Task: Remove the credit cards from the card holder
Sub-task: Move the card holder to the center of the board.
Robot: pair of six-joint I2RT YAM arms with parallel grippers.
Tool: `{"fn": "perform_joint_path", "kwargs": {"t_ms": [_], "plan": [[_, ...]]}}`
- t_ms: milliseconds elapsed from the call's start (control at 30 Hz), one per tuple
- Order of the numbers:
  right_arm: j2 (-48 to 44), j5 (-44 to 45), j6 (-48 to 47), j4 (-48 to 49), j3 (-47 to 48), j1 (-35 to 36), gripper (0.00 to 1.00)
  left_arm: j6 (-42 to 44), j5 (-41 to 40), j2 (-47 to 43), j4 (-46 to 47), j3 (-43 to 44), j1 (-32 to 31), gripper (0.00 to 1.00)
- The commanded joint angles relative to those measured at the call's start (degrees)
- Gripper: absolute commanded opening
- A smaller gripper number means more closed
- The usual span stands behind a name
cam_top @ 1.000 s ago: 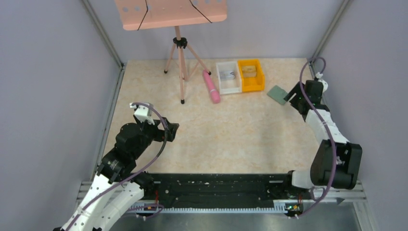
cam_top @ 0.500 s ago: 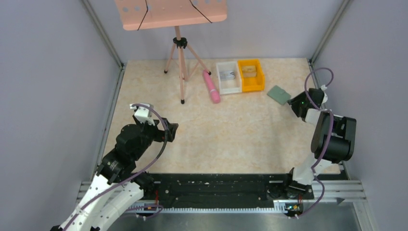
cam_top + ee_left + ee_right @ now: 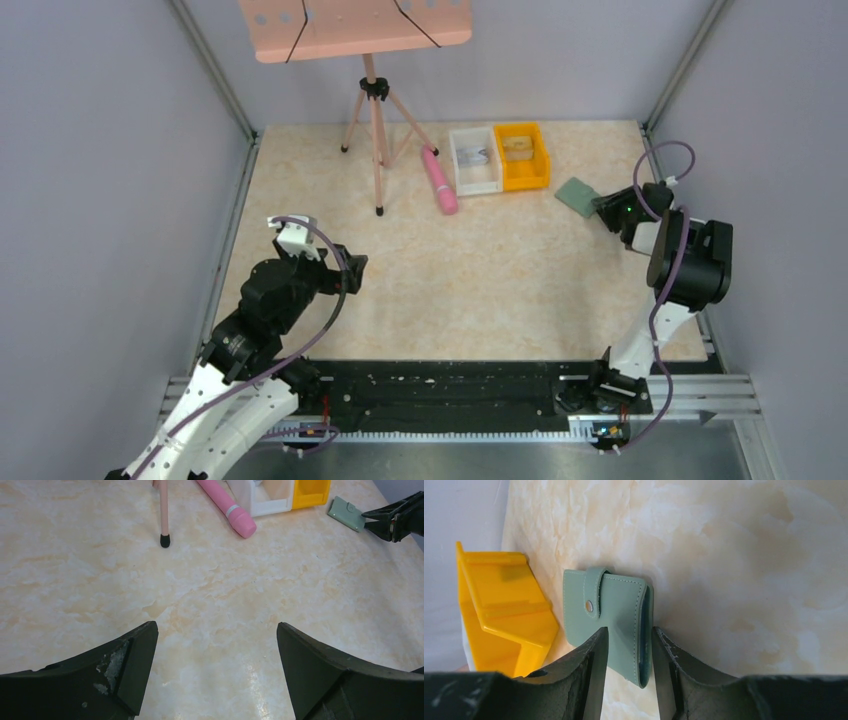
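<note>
The card holder (image 3: pixel 578 194) is a sage-green wallet lying folded and snapped closed on the table at the far right, beside the orange bin. The credit cards are hidden inside it. My right gripper (image 3: pixel 602 207) reaches in low from the right. In the right wrist view its jaws (image 3: pixel 629 631) stand narrow around the card holder (image 3: pixel 619 605), one finger over its face and the other against its blue-lined edge. The left wrist view shows the holder (image 3: pixel 346 513) with the right gripper (image 3: pixel 368 520) at its corner. My left gripper (image 3: pixel 355 270) hangs open over bare table (image 3: pixel 215 626), far from the holder.
An orange bin (image 3: pixel 522 155) and a white bin (image 3: pixel 475 160) stand at the back, just left of the holder. A pink cylinder (image 3: pixel 438 180) lies next to them. A pink tripod stand (image 3: pixel 372 120) rises at the back centre. The right wall is close behind the right arm.
The right arm folded upright and brought its gripper down low onto the holder's right edge, and its jaws narrowed around that edge. The left arm stayed still.
</note>
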Motion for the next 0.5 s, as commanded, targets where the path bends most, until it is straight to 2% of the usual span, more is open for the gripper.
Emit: {"fn": "perform_joint_path", "kwargs": {"t_ms": [0, 133, 367, 400, 467], "plan": [[2.65, -2.25, 1.94, 2.59, 0.87, -0.33, 0.37, 0.86, -1.64, -0.38, 1.08, -0.07, -0.23, 0.94], [3.56, -2.59, 2.26, 2.80, 1.12, -0.37, 0.33, 0.94, -1.85, 0.02, 1.01, -0.05, -0.25, 0.94], [3.19, -2.52, 1.52, 3.47, -0.10, -0.75, 0.03, 1.04, -1.64, 1.33, 1.11, 0.11, -0.25, 0.93], [2.89, -2.52, 1.54, 3.93, -0.67, -0.84, 0.00, 1.04, -1.57, 1.49, 1.02, 0.18, -0.22, 0.93], [2.28, -2.49, 1.65, 4.54, -1.87, -1.12, 0.00, 1.04, -1.62, 1.43, 1.08, 0.17, -0.24, 0.93]]}}
